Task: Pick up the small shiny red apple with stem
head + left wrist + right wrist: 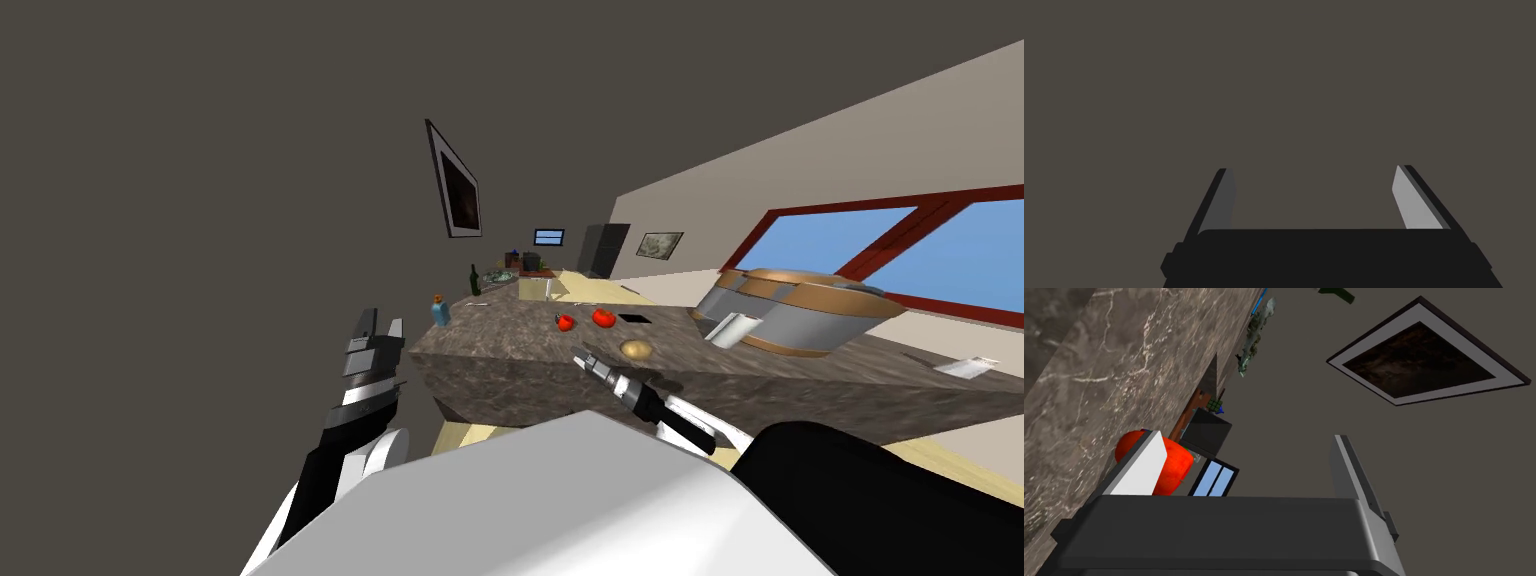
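Over the long dark brown marbled countertop [510, 328] the right gripper [584, 359] hovers, fingers spread; the left gripper [1313, 168] is spread too. Beside a bigger red round fruit [603, 317] lies the small shiny red apple [565, 322], near the right gripper. I judge it light, firm and slippery: pinch across its middle. It is nearly round, with no clear long axis; its dark stem seems to point away from the bigger fruit.

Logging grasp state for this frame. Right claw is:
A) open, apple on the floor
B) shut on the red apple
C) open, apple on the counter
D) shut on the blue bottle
C: the right claw stands wide open with nothing pressed in it, and the apple sits on the marble counter ahead of its tip.
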Motion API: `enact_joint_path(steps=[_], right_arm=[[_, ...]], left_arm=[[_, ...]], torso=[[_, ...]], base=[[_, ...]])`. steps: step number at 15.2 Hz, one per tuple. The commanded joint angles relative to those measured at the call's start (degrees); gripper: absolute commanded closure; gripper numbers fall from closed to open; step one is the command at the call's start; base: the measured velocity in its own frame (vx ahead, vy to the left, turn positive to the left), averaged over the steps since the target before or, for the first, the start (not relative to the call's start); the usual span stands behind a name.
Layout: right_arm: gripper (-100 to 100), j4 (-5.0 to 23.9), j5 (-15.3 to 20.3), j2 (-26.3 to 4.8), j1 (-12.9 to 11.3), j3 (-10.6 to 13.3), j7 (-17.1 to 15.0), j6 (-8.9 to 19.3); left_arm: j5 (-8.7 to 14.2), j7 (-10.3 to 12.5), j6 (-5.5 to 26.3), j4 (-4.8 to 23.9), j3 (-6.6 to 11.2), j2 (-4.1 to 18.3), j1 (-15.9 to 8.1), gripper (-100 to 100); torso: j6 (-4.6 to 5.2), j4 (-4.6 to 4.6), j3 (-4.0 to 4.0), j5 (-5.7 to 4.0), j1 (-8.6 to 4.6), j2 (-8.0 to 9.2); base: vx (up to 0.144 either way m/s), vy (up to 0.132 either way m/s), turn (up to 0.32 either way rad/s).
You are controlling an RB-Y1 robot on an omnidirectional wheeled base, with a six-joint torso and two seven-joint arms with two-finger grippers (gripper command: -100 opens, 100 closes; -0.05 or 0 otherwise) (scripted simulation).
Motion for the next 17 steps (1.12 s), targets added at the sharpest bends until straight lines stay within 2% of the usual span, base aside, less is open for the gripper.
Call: enact_joint_path(steps=[1, 4, 5, 7, 8, 10, 11, 13, 14, 15, 17], right_arm=[[-100, 2.2, -0.8, -2.9, 1.4, 0.0, -1.5, 0.2], [-100, 2.2, -0.8, -5.6, 1.4, 0.0, -1.5, 0.2], [-100, 4.5, -1.6, -7.5, 2.3, 0.3, -3.0, 0.2], [-100, 4.5, -1.6, -9.9, 2.3, 0.3, -3.0, 0.2], [-100, 6.8, -2.3, -11.3, 3.2, 0.5, -4.5, 0.3], [-100, 6.8, -2.3, -14.1, 3.2, 0.5, -4.5, 0.3], [-100, 8.9, -3.1, -15.4, 4.1, 0.7, -6.1, 0.3], [-100, 9.1, -3.1, -18.0, 4.1, 0.7, -6.1, 0.3], [-100, 9.1, -3.1, -18.3, 4.1, 0.7, -6.1, 0.3], [-100, 11.1, -3.9, -20.3, 5.0, 1.0, -7.7, 0.4], [-100, 11.2, -3.9, -22.4, 5.0, 1.0, -7.7, 0.4]], left_arm=[[0.0, 0.0, 0.0, 0.0, 0.0, 0.0, 0.0, 0], [0.0, 0.0, 0.0, 0.0, 0.0, 0.0, 0.0, 0], [0.0, 0.0, 0.0, 0.0, 0.0, 0.0, 0.0, 0], [0.0, 0.0, 0.0, 0.0, 0.0, 0.0, 0.0, 0], [0.0, 0.0, 0.0, 0.0, 0.0, 0.0, 0.0, 0], [0.0, 0.0, 0.0, 0.0, 0.0, 0.0, 0.0, 0], [0.0, 0.0, 0.0, 0.0, 0.0, 0.0, 0.0, 0], [0.0, 0.0, 0.0, 0.0, 0.0, 0.0, 0.0, 0], [0.0, 0.0, 0.0, 0.0, 0.0, 0.0, 0.0, 0], [0.0, 0.0, 0.0, 0.0, 0.0, 0.0, 0.0, 0], [0.0, 0.0, 0.0, 0.0, 0.0, 0.0, 0.0, 0]], torso=[[0.0, 0.0, 0.0, 0.0, 0.0, 0.0], [-0.01, 0.0, 0.0, -0.01, -0.03, 0.01], [0.0, 0.0, 0.0, -0.01, -0.01, -0.01], [-0.05, 0.0, -0.01, 0.0, -0.02, -0.01], [-0.01, 0.0, -0.01, -0.01, -0.03, -0.02], [-0.04, 0.0, -0.01, -0.01, -0.06, -0.01], [-0.01, 0.0, -0.01, -0.01, -0.05, -0.01], [-0.05, -0.01, -0.02, -0.02, -0.09, -0.03], [-0.01, -0.01, -0.02, -0.02, -0.08, -0.04], [0.01, -0.01, -0.02, -0.01, -0.03, -0.04], [-0.06, -0.01, -0.04, -0.01, -0.04, -0.06]], base=[[-0.017, -0.018, 0.167], [-0.018, -0.022, 0.113], [-0.017, -0.014, 0.244], [-0.019, -0.025, 0.173], [-0.017, -0.026, 0.218], [-0.022, -0.031, 0.168], [-0.019, -0.032, 0.291], [-0.018, -0.038, 0.172], [-0.009, -0.018, -0.006], [-0.014, -0.018, 0.198], [-0.014, -0.029, 0.216]])
